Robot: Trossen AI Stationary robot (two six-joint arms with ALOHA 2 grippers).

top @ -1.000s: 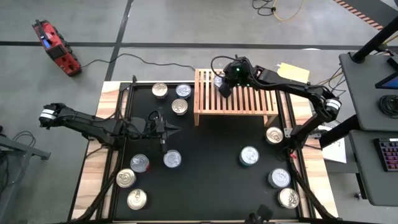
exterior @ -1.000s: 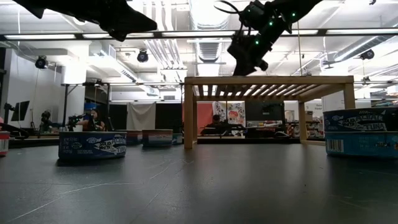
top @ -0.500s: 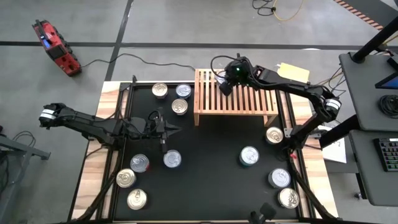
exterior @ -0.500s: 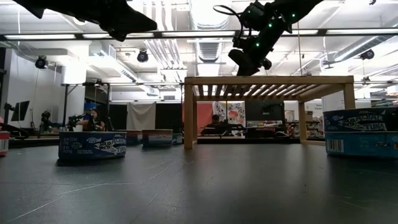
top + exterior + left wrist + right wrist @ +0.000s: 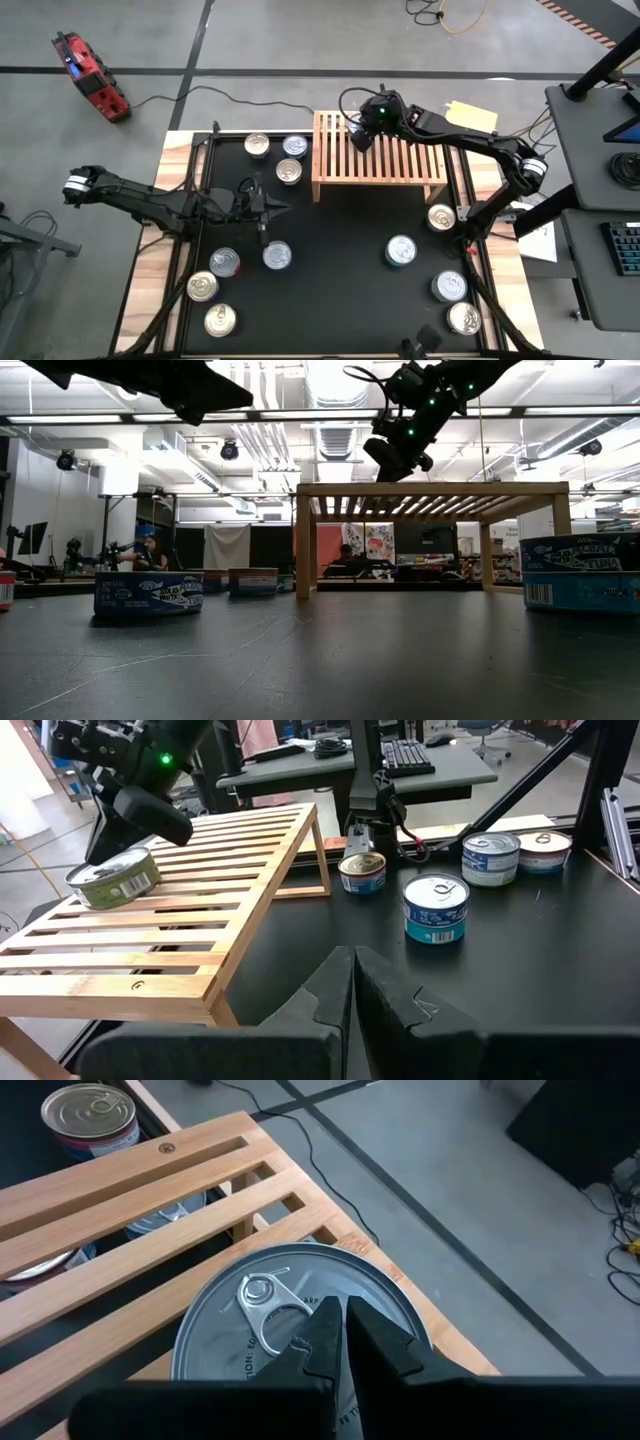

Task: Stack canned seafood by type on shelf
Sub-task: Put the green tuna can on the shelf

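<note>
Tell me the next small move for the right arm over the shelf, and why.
Probably lift the right gripper straight up and swing toward a can still on the mat. It is shut and holds nothing, poised just above the green-labelled can, which already sits on the shelf near its far left corner. The shelf carries only that tin, while others, like the blue can, wait below.

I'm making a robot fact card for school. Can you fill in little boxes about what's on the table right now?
shelf: light-wood slatted rack at the mat's far edge
can on shelf: one, gold-green label, near a corner
right gripper: shut, above that can's lid
left gripper: shut, over the black mat, waiting
cans on mat: more than eleven, silver lids
</note>
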